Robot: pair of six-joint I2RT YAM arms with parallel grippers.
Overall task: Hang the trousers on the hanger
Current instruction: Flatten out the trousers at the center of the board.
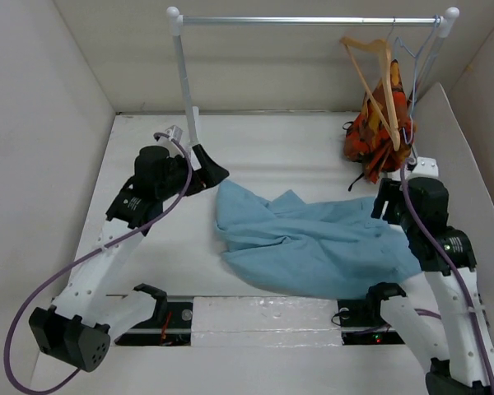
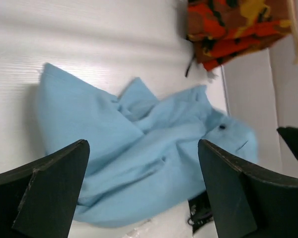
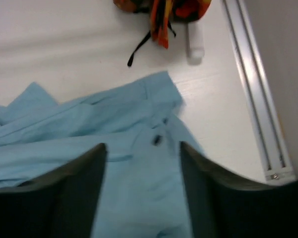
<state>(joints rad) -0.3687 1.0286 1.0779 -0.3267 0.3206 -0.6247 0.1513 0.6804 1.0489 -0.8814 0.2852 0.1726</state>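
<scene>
The light-blue trousers (image 1: pixel 305 243) lie crumpled on the white table between the two arms. Their small dark button (image 3: pixel 157 140) faces up near the right end. The tan wooden hanger (image 1: pixel 377 78) hangs by its hook from the rail at the back right. My left gripper (image 1: pixel 210 174) is open at the trousers' left edge, and in its wrist view the cloth (image 2: pixel 89 119) shows below the wide-apart fingers (image 2: pixel 44 193). My right gripper (image 1: pixel 384 200) is open over the waistband, with the trousers (image 3: pixel 89 124) and the button between its spread fingers (image 3: pixel 79 193). Neither gripper holds anything.
A clothes rail (image 1: pixel 313 20) on a white post (image 1: pixel 185 82) spans the back. An orange-red patterned garment (image 1: pixel 379 132) and a thin wire hanger (image 1: pixel 413 58) hang beside the wooden hanger. White walls close in both sides. A metal track (image 3: pixel 253 99) runs along the right wall.
</scene>
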